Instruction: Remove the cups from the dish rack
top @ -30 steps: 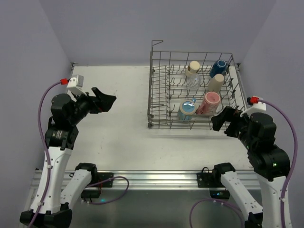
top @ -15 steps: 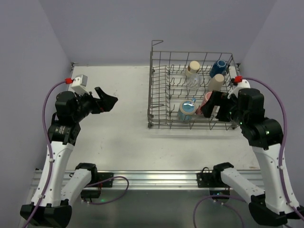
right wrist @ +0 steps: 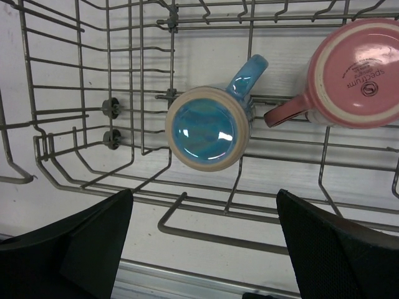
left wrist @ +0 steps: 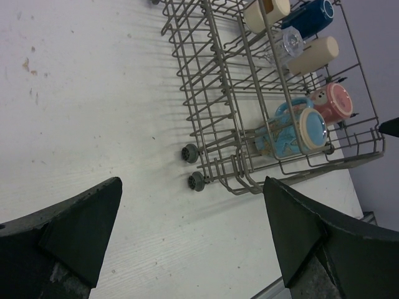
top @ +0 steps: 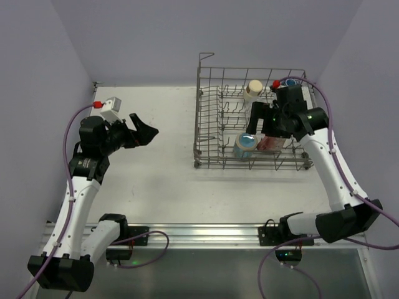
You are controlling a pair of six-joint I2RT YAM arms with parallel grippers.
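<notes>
Since the earlier frame the right arm has been swung from outside the near right corner of the dish rack (top: 249, 73) to a position over it. The right gripper (right wrist: 204, 196) is now held above the rack's near row. Left arm shifted only slightly; rack and cups unmoved.

Right gripper: jaws spread wide, nothing between them. The light blue mug (right wrist: 209, 128) is seen directly beneath and just ahead of the fingertips, upside down, its glazed base turned up toward the wrist camera, handle pointing away and to the gripper's right. No contact with the mug is seen.

Just to the right of that mug, still under the right jaw's side, the pink mug (right wrist: 361, 75) is seated upside down too, printed base up, handle pointed back toward the blue one. Whether the handle tip touches the blue mug cannot be told from this angle.

Left gripper (left wrist: 192, 187): jaws also spread wide and empty, held above bare table (left wrist: 75, 93), well apart from the rack. From it, the rack lies ahead and to the right, near corner feet closest.

Further back from the left gripper, in the rack's far rows, are noted:
- a beige cup (left wrist: 265, 11) at the far side
- a dark blue mug (left wrist: 308, 15) just beside it
- a clear glass (left wrist: 288, 42) nearer
- a second beige cup (left wrist: 315, 55) lying tilted next to the glass

All six cups are still inside the rack.
</notes>
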